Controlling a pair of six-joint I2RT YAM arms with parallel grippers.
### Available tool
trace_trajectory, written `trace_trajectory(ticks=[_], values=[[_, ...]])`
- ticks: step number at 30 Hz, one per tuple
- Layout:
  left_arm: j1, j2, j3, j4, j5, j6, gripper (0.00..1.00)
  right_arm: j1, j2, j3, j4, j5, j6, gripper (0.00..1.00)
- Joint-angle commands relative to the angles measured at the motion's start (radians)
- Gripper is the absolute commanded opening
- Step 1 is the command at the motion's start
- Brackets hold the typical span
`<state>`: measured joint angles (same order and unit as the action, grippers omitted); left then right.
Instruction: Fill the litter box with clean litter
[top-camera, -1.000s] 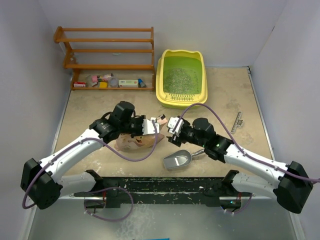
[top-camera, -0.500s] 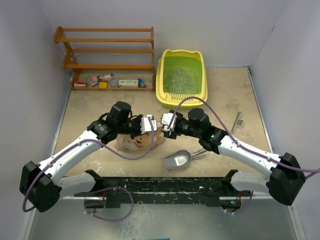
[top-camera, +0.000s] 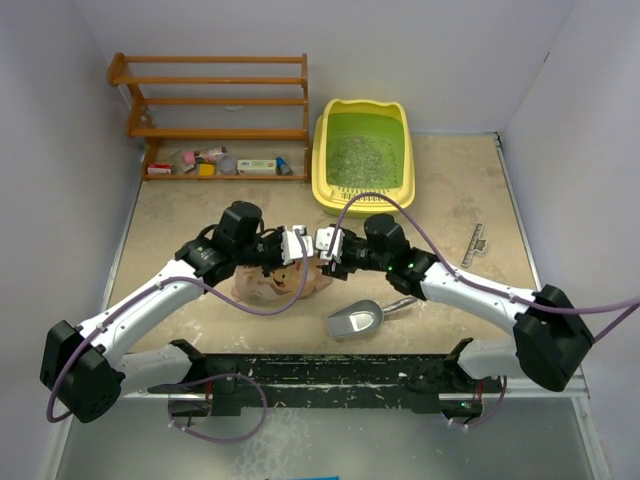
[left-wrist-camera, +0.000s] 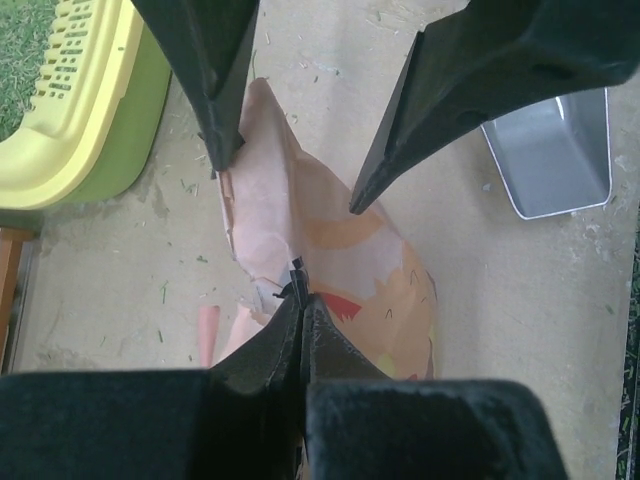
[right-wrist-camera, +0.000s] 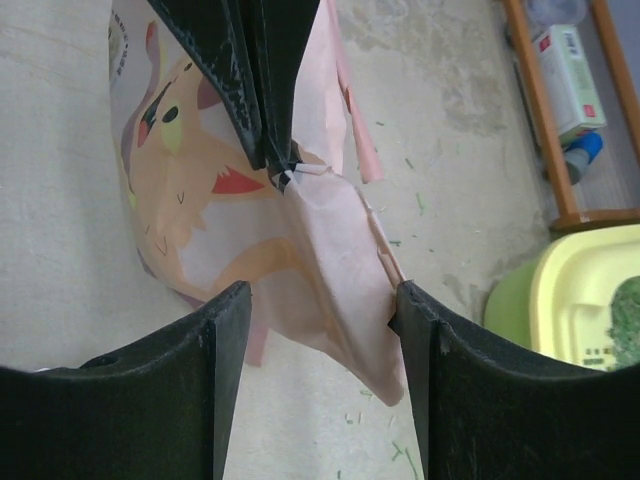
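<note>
The yellow litter box (top-camera: 322, 170) stands at the back centre, with pale grey-green litter (top-camera: 352, 160) scattered on its green floor. The pink printed bag (top-camera: 270, 285) lies on the table in front of it. My left gripper (top-camera: 297, 245) is shut on the bag's top edge; its tips pinch the paper in the left wrist view (left-wrist-camera: 298, 295). My right gripper (top-camera: 325, 245) is open, and its fingers straddle the bag's free end (right-wrist-camera: 340, 260). One finger (right-wrist-camera: 415, 330) touches the bag's edge. The litter box corner also shows in the left wrist view (left-wrist-camera: 90, 120).
A grey metal scoop (top-camera: 355, 320) lies just right of the bag, near the front edge. A wooden shelf rack (top-camera: 215, 100) with small items stands at the back left. A grey strip (top-camera: 473, 244) lies at the right.
My right gripper has moved a little left from beside the bag's end, and its open jaws now sit around the bag's end. The left gripper has kept its hold and barely moved.
</note>
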<state>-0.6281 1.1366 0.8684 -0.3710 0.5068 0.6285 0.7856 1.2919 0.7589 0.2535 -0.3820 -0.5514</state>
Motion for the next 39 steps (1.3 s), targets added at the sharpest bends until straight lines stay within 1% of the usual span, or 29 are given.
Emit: trace_trajectory(ticks=[1, 2, 3, 4, 5, 6, 7, 11, 12, 13, 16, 19, 21, 27, 33, 37, 39], values=[[-0.007, -0.024, 0.029, 0.19, 0.093, -0.01, 0.0, 0.009, 0.06, 0.043, 0.038, -0.049, -0.004, 0.58], [-0.007, -0.025, 0.028, 0.192, 0.095, -0.009, 0.0, 0.009, 0.069, 0.045, 0.034, -0.044, -0.004, 0.54], [-0.007, -0.025, 0.027, 0.19, 0.096, -0.008, 0.0, 0.009, 0.075, 0.046, 0.029, -0.04, -0.004, 0.47], [-0.007, -0.026, 0.026, 0.188, 0.095, -0.007, 0.0, 0.01, 0.078, 0.05, 0.018, -0.039, -0.004, 0.33], [-0.007, -0.024, 0.026, 0.184, 0.094, -0.004, 0.0, 0.01, 0.079, 0.055, 0.0, -0.032, -0.005, 0.15], [-0.007, -0.023, 0.026, 0.178, 0.088, 0.001, 0.0, 0.008, 0.075, 0.059, -0.018, -0.018, -0.003, 0.03], [-0.007, -0.022, 0.028, 0.17, 0.081, 0.007, 0.0, 0.007, 0.066, 0.061, -0.032, 0.001, 0.002, 0.0], [-0.006, -0.015, 0.032, 0.122, 0.007, 0.03, 0.0, -0.006, -0.031, 0.041, -0.065, 0.073, 0.041, 0.0], [-0.006, -0.01, 0.036, 0.094, -0.011, 0.044, 0.05, -0.012, -0.054, 0.032, -0.069, 0.089, 0.047, 0.0], [-0.007, -0.008, 0.039, 0.074, -0.03, 0.052, 0.14, -0.014, -0.076, 0.029, -0.078, 0.1, 0.048, 0.0], [-0.007, 0.011, 0.044, -0.003, -0.047, 0.084, 0.22, -0.017, -0.105, 0.033, -0.099, 0.135, 0.051, 0.0], [-0.006, 0.04, 0.051, -0.055, -0.068, 0.095, 0.26, -0.018, -0.102, 0.061, -0.129, 0.173, 0.06, 0.0], [-0.006, 0.06, 0.053, -0.057, -0.087, 0.093, 0.27, -0.019, -0.098, 0.072, -0.13, 0.189, 0.066, 0.0], [-0.006, 0.129, 0.084, -0.104, -0.213, 0.103, 0.28, -0.032, -0.09, 0.091, -0.107, 0.32, 0.09, 0.0], [-0.007, 0.146, 0.111, -0.173, -0.299, 0.096, 0.28, -0.064, -0.105, 0.1, -0.11, 0.474, 0.13, 0.0], [-0.007, 0.138, 0.115, -0.21, -0.365, 0.091, 0.28, -0.096, -0.121, 0.089, -0.095, 0.509, 0.162, 0.0], [-0.006, 0.136, 0.105, -0.215, -0.423, 0.094, 0.25, -0.105, -0.12, 0.089, -0.095, 0.521, 0.171, 0.0]])
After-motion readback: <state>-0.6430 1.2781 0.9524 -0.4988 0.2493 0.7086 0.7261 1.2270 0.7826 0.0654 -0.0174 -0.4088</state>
